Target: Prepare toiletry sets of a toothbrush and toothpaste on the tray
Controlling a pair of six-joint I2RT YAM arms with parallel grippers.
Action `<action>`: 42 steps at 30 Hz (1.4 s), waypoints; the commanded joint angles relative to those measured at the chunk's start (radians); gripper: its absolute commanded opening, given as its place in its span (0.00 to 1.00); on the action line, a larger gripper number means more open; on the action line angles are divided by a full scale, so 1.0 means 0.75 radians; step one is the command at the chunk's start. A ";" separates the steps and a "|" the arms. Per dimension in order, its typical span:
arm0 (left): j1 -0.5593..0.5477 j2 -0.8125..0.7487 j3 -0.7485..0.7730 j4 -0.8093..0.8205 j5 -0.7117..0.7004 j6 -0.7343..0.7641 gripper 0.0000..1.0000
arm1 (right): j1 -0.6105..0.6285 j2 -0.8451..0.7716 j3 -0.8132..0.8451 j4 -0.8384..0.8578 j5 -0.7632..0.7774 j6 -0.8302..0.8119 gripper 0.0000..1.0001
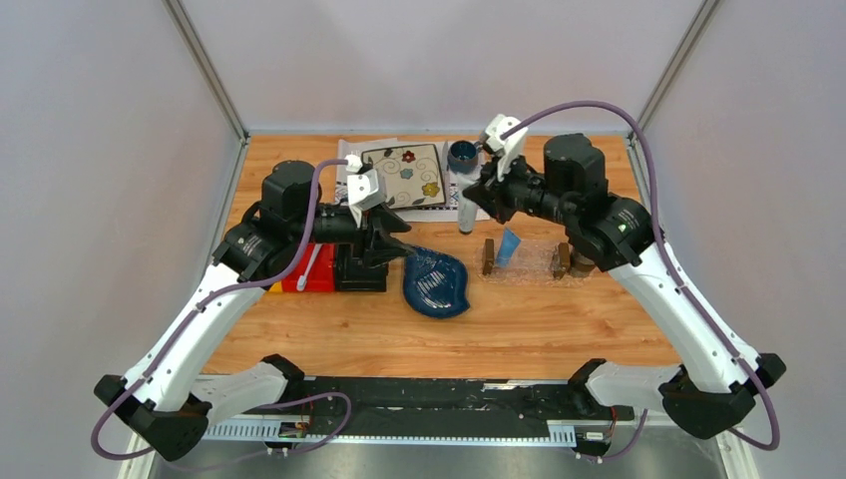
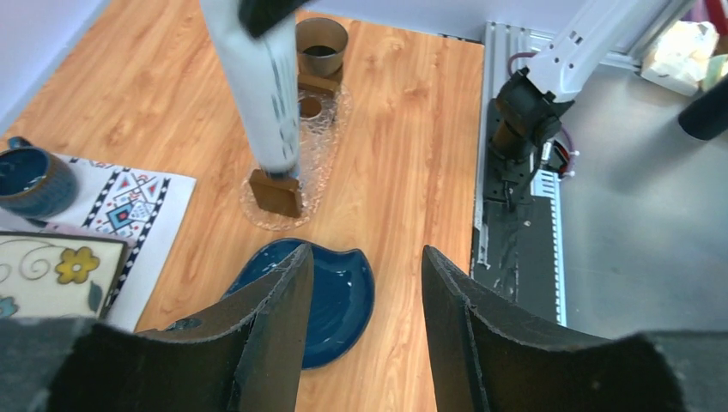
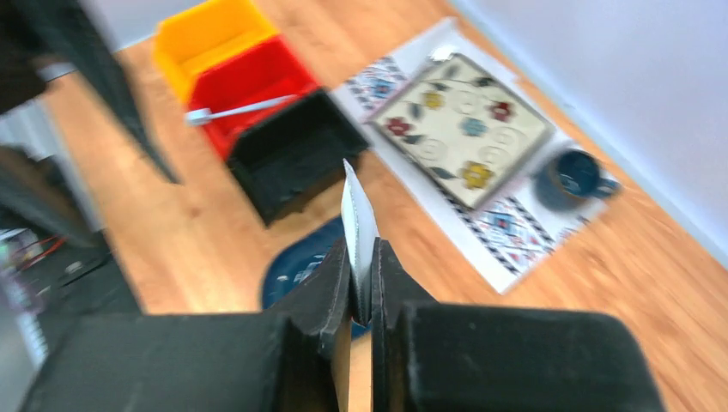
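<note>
My right gripper [image 3: 361, 249] is shut on the flat crimped end of the white-grey toothpaste tube [image 3: 357, 206]. In the top view the tube [image 1: 466, 216] hangs upright just left of the clear tray [image 1: 535, 263]. A light blue toothpaste tube [image 1: 509, 246] leans inside the tray. The toothbrush [image 1: 307, 267] lies across the red bin [image 1: 317, 279]; the right wrist view shows it [image 3: 236, 110] too. My left gripper [image 2: 365, 287] is open with nothing between its fingers, above the black bin [image 1: 359, 271] and the blue dish [image 2: 339, 300]. The left wrist view shows the hanging tube [image 2: 257, 94] before the tray's wooden block [image 2: 276, 193].
A blue leaf-shaped dish [image 1: 436, 283] lies between the bins and the tray. A yellow bin [image 3: 210, 34] stands beside the red one. At the back, a flowered tile [image 1: 404, 175] and a blue mug [image 1: 462, 156] rest on a patterned mat [image 2: 142, 206].
</note>
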 commanded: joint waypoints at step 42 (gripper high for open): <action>0.086 -0.114 -0.199 0.284 -0.434 -0.086 0.53 | -0.528 -0.446 -0.882 0.560 0.371 0.212 0.00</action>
